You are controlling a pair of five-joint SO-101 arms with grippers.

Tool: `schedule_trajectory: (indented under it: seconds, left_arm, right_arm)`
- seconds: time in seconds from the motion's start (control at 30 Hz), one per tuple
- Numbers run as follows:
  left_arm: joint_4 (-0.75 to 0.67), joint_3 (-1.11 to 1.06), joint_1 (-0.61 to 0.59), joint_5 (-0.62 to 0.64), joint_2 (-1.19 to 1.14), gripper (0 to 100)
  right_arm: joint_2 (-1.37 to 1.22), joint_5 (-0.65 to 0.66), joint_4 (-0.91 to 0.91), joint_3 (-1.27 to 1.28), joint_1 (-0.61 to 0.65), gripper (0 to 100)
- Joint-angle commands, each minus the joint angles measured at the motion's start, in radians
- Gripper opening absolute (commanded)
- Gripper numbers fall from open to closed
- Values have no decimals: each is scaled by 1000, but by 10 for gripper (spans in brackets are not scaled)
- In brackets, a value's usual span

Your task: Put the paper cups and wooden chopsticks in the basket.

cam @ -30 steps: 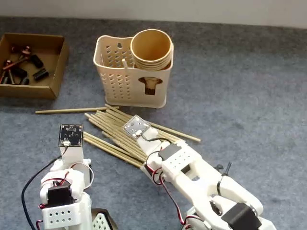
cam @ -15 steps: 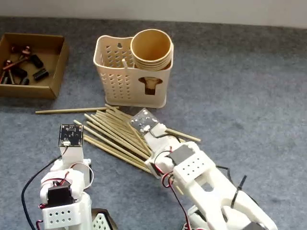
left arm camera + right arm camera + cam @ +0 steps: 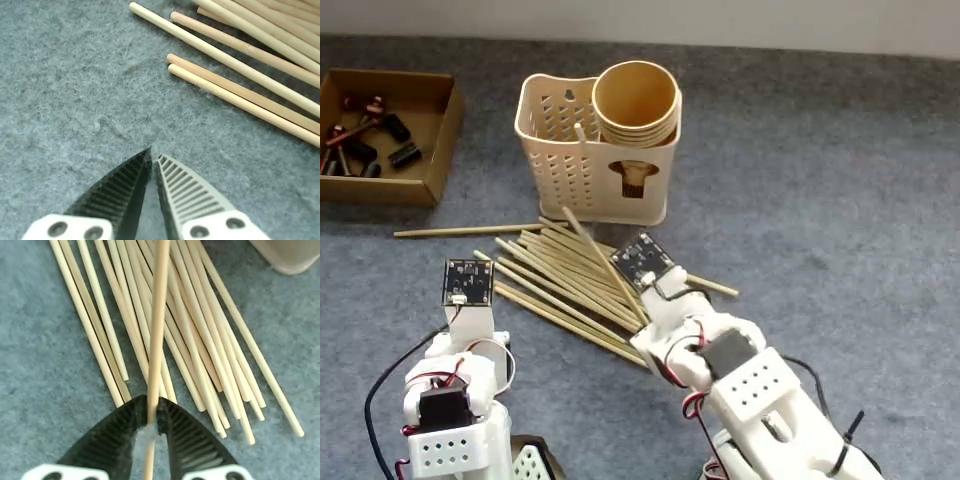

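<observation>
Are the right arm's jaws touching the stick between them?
Touching. The right wrist view shows the jaws of the right gripper closed on one chopstick, pressing both its sides.

Chopsticks (image 3: 565,275) smooth bare wood; basket (image 3: 565,170) matt plastic; cups (image 3: 635,95) matt paper; table cover (image 3: 820,200) fuzzy felt.

The left gripper (image 3: 153,155) hangs over a grey, fuzzy felt table cover (image 3: 75,90). Its black ribbed finger (image 3: 117,192) and white ribbed finger (image 3: 190,192) come together at the tips, a thin slit between them farther back. Beyond the gripper, off to its white finger's side, lie pale, round wooden chopsticks (image 3: 240,47) flat on the felt, well apart from the tips. The two nearest the gripper lie side by side, touching; the rest bunch roughly parallel farther off.
</observation>
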State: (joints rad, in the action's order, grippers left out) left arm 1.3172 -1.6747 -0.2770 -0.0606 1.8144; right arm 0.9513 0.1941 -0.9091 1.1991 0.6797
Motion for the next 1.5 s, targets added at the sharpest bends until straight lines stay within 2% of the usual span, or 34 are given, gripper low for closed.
schedule_trajectory:
  seconds: [0.0, 0.43, 1.07, 1.47]
  left_arm:
    - [3, -21, 15, -8, 2, 5]
    - [3, -21, 15, -8, 2, 5]
    - [3, -21, 15, -8, 2, 5]
    - [3, -21, 15, -8, 2, 5]
  right_arm:
    - [104, -8, -8, 19, -12, 5]
    - [292, -11, -10, 90, -12, 5]
    - [654, -11, -199, 88, -12, 5]
    - [763, -11, -205, 137, -13, 5]
